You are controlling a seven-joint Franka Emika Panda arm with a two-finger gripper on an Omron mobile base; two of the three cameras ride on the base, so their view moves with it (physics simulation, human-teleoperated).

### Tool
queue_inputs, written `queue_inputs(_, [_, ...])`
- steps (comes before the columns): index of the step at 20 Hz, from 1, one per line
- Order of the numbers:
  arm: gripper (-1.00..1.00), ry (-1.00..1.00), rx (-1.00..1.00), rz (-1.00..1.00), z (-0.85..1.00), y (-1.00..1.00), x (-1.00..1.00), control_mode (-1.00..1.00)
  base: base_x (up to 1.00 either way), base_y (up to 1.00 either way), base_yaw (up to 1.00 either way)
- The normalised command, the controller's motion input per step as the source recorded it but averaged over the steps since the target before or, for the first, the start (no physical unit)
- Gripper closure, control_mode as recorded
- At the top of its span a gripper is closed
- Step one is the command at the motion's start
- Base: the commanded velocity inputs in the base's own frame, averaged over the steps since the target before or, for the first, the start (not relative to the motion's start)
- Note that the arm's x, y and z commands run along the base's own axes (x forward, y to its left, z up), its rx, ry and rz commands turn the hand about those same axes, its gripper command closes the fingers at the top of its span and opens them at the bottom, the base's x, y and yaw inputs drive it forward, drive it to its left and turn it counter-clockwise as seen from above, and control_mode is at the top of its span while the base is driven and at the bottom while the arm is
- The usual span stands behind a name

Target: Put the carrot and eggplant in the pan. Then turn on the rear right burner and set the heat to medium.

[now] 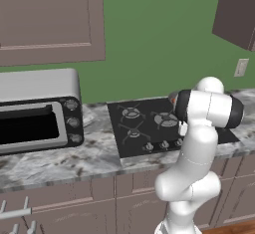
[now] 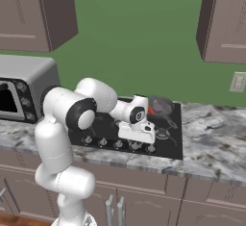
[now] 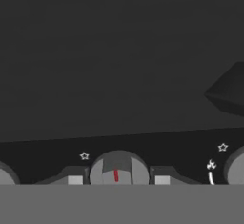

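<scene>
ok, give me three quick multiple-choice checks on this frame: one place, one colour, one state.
1. Where does the toaster oven stand?
A) on the counter, left of the cooktop
B) right of the cooktop
C) on the cooktop

2. The line on the knob nearest the hand camera is:
A) white
B) green
C) red

3. The gripper is:
A) shut on a carrot
B) open, astride the knob
C) raised over the toaster oven

Answers:
1 A: the left base view shows it on the counter left of the cooktop.
2 C: the hand view shows a red line.
3 B: the fingertips flank the knob with slim gaps.
</scene>
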Motion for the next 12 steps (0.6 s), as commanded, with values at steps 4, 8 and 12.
queue_inputs(4, [1.0,0.0,0.0,0.01,0.0,0.0,0.0,-1.0,0.0,0.0,0.0])
queue_inputs(8, [1.0,0.0,0.0,0.18,0.0,0.0,0.0,-1.0,0.0,0.0,0.0])
queue_inputs(12, [1.0,0.0,0.0,0.31,-0.01,0.0,0.0,-1.0,0.0,0.0,0.0])
